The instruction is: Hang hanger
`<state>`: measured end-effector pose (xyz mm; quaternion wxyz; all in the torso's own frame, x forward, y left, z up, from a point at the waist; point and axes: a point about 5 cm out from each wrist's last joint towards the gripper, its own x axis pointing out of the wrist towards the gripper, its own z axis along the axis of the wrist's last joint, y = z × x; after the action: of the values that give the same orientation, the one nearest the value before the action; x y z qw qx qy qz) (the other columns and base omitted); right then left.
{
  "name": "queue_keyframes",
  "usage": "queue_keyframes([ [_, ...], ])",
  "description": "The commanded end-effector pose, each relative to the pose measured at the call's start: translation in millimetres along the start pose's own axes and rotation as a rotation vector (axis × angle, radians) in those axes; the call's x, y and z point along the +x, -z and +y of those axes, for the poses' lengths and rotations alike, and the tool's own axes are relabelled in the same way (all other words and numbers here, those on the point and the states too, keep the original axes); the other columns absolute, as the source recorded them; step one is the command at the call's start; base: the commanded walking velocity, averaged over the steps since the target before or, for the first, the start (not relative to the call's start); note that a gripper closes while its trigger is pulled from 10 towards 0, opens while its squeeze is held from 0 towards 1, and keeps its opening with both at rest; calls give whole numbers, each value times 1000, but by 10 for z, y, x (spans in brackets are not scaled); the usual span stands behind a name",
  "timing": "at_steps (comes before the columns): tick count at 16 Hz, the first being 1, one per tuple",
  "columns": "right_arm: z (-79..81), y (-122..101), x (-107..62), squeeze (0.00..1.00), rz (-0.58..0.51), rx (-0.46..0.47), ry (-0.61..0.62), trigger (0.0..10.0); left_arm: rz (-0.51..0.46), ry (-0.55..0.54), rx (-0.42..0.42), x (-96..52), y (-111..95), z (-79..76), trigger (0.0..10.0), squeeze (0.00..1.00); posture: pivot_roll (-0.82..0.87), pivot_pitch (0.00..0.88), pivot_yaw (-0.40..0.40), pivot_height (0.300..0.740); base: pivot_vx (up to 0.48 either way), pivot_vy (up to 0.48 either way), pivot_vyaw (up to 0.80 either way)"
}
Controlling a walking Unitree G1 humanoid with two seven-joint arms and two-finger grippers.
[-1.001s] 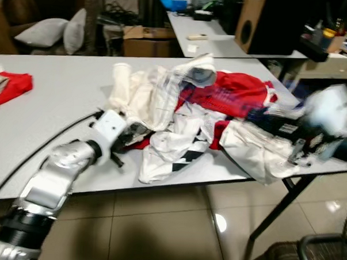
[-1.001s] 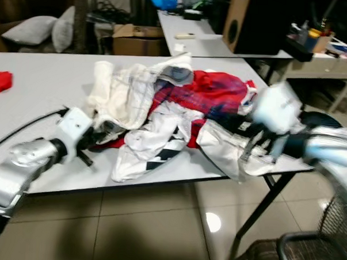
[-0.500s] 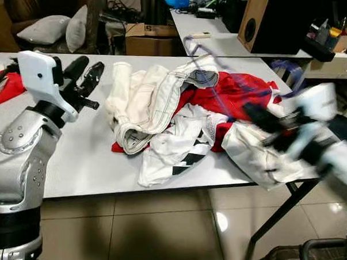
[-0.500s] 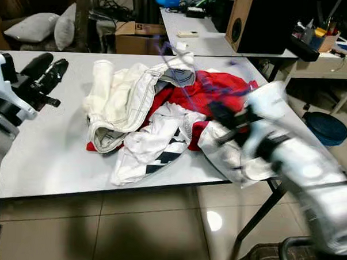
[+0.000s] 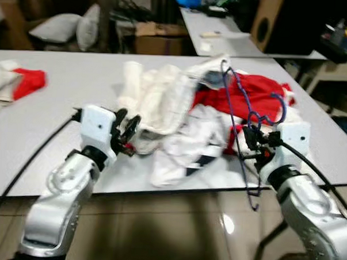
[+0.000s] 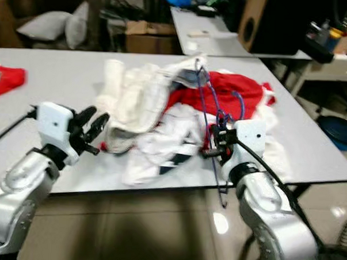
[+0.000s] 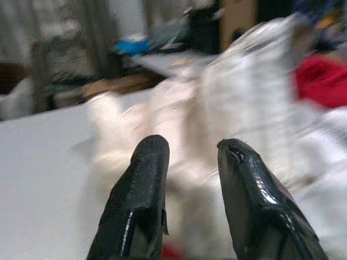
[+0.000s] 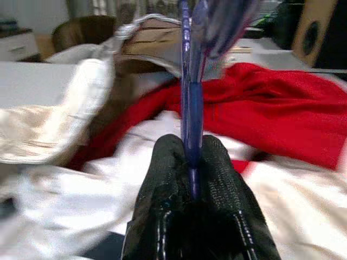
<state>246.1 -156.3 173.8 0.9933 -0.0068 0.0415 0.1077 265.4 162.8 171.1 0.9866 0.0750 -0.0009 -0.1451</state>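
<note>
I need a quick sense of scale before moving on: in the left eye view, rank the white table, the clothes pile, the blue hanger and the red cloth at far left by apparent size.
1. White table, largest.
2. Clothes pile.
3. Blue hanger, long but thin, held by the right gripper nearer the camera, so its rank is unsure.
4. Red cloth, smallest and farther off.

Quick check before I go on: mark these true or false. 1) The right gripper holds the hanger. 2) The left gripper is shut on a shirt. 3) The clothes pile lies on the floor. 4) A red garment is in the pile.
1) True: the right gripper is shut on the blue hanger.
2) False: the left gripper is open, holding nothing.
3) False: the clothes pile lies on the table.
4) True: the red garment is there.
</note>
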Motion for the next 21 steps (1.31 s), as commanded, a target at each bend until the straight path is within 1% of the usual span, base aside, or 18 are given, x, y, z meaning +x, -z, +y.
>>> queue_keyframes([
  [1, 23, -30, 29, 0, -20, -28, -17, 10000, 48, -61, 30, -10, 71, 103, 10000, 0, 51, 0, 27, 740, 0, 476, 0],
  [2, 37, -25, 28, 0, -21, -48, -14, 10000, 56, -70, 30, -14, 85, 118, 10000, 0, 42, 0, 32, 740, 0, 480, 0],
  [4, 41, -21, 5, 0, -34, -25, 6, 10000, 49, -88, 31, 41, 66, 138, 10000, 0, 46, 0, 26, 740, 0, 478, 0],
  [5, 22, -13, 11, 0, -36, -8, 18, 10000, 34, -99, 19, 70, 29, 138, 10000, 0, 46, 0, 26, 740, 0, 480, 0],
  [6, 23, 2, 30, 0, -33, -11, 16, 10000, 30, -107, 0, 71, 22, 133, 10000, 0, 57, 0, 24, 740, 0, 480, 0],
  [7, 41, 15, 45, 0, -28, -18, 6, 10000, 35, -115, -26, 60, 38, 130, 10000, 0, 57, 0, 24, 740, 0, 480, 0],
  [8, 64, 19, 50, 0, -27, -26, -5, 10000, 38, -121, -34, 54, 56, 134, 10000, 0, 41, 0, 25, 740, 0, 480, 0],
  [10, 127, 11, 29, 0, -27, -36, -43, 10000, 32, -135, -41, 90, 57, 132, 10000, 0, 33, 0, 24, 740, 0, 480, 0],
  [12, 119, 21, 28, 0, -21, -48, -58, 10000, 26, -138, -48, 103, 39, 111, 10000, 0, 33, 0, 24, 740, 0, 480, 0],
  [15, 109, 27, 29, 0, -19, -55, -58, 10000, 38, -152, -37, 66, 79, 134, 10000, 0, 34, 0, 14, 740, 0, 480, 0],
  [21, 129, 68, 18, 0, -2, -55, -67, 10000, 41, -151, -24, 54, 83, 124, 10000, 0, 38, 0, 16, 740, 0, 480, 0],
])
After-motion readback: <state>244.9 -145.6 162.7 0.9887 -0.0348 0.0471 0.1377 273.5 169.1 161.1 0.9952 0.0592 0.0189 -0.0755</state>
